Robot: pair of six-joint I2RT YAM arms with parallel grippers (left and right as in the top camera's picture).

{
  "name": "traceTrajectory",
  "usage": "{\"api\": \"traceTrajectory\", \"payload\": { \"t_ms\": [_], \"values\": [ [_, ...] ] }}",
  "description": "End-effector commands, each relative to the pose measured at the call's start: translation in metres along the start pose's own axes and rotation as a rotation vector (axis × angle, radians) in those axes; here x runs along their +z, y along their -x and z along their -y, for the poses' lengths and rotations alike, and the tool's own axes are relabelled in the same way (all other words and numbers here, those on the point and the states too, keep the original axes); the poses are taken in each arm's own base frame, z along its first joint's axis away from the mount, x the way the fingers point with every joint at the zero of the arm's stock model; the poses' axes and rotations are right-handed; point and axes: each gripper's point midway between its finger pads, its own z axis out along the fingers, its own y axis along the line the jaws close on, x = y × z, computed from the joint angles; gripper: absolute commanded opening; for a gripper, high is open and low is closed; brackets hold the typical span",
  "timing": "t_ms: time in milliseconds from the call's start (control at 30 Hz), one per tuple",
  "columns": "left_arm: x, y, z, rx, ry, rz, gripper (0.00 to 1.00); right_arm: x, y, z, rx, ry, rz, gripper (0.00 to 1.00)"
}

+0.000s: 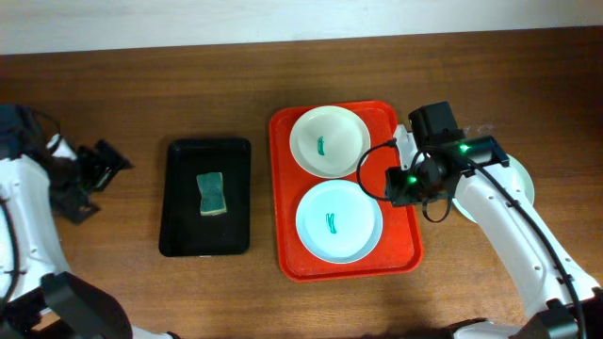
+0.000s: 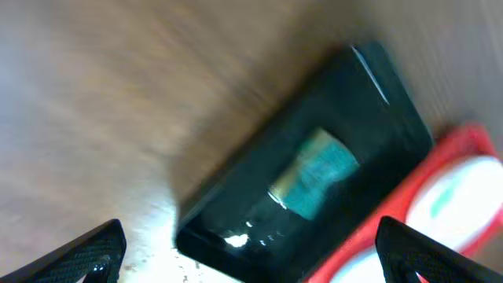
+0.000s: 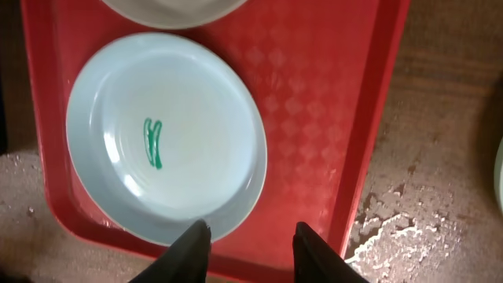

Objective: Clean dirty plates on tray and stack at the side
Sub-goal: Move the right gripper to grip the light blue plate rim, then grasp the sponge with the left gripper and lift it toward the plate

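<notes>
The red tray (image 1: pixel 407 247) holds two dirty plates: a white one (image 1: pixel 328 141) at the back and a light blue one (image 1: pixel 339 221) at the front, each with a green smear at its centre. My right gripper (image 1: pixel 384 185) hovers over the tray's right side. In the right wrist view the light blue plate (image 3: pixel 165 134) lies just ahead of that gripper (image 3: pixel 251 236), which is open with only red tray (image 3: pixel 314 118) between its fingers. A third pale plate (image 1: pixel 522 185) rests on the table right of the tray, partly hidden by the right arm. My left gripper (image 1: pixel 111 162) stands open at the far left, holding nothing.
A black tray (image 1: pixel 179 212) left of the red tray carries a green and yellow sponge (image 1: pixel 213 194). The left wrist view shows this black tray (image 2: pixel 377 102) and sponge (image 2: pixel 318 173) blurred. Wet patches (image 3: pixel 385 228) mark the wooden table beside the red tray.
</notes>
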Motion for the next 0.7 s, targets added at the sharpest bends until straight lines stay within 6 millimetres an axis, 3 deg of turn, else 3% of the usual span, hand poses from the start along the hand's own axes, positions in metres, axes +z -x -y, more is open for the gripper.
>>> {"api": "traceTrajectory", "payload": {
  "t_ms": [0,33,100,133,167,200,233,267,300,367,467,667],
  "values": [
    [0.004,-0.027,0.054,0.311,-0.049,-0.021,0.97,-0.006,0.002,-0.005,0.014,0.014,0.017,0.36],
    [0.007,-0.03,0.06,0.362,-0.014,-0.007,0.89,-0.006,0.002,-0.005,0.014,0.017,0.017,0.36],
    [0.014,-0.041,0.082,0.548,0.009,0.011,0.57,-0.006,0.002,-0.005,0.014,0.017,0.016,0.36],
    [0.017,-0.047,0.094,0.598,0.006,0.016,0.53,-0.006,0.002,-0.005,0.014,0.017,0.016,0.36],
    [0.023,-0.055,0.109,0.662,0.015,0.031,0.63,-0.006,0.002,-0.005,0.014,0.017,0.016,0.36],
    [0.027,-0.056,0.115,0.7,0.053,0.054,0.63,-0.006,0.002,-0.005,0.014,0.017,0.016,0.36],
    [0.03,-0.054,0.116,0.702,0.12,0.088,0.64,-0.006,0.002,-0.005,0.015,0.017,0.014,0.36],
    [0.035,-0.048,0.111,0.646,0.239,0.147,0.76,-0.006,0.001,-0.006,0.015,0.024,0.009,0.36],
    [0.039,-0.047,0.109,0.62,0.286,0.165,0.78,-0.006,0.0,-0.007,0.016,0.027,0.007,0.36],
    [0.072,-0.063,0.113,0.609,0.283,0.071,0.79,-0.006,-0.002,-0.007,0.017,0.027,-0.001,0.36],
    [0.114,-0.076,0.102,0.603,0.313,-0.063,0.72,-0.006,-0.002,-0.01,0.017,0.048,-0.002,0.36],
    [0.174,-0.086,0.078,0.584,0.394,-0.215,0.44,-0.006,-0.002,-0.011,0.017,0.049,-0.002,0.36]
  ]
}}
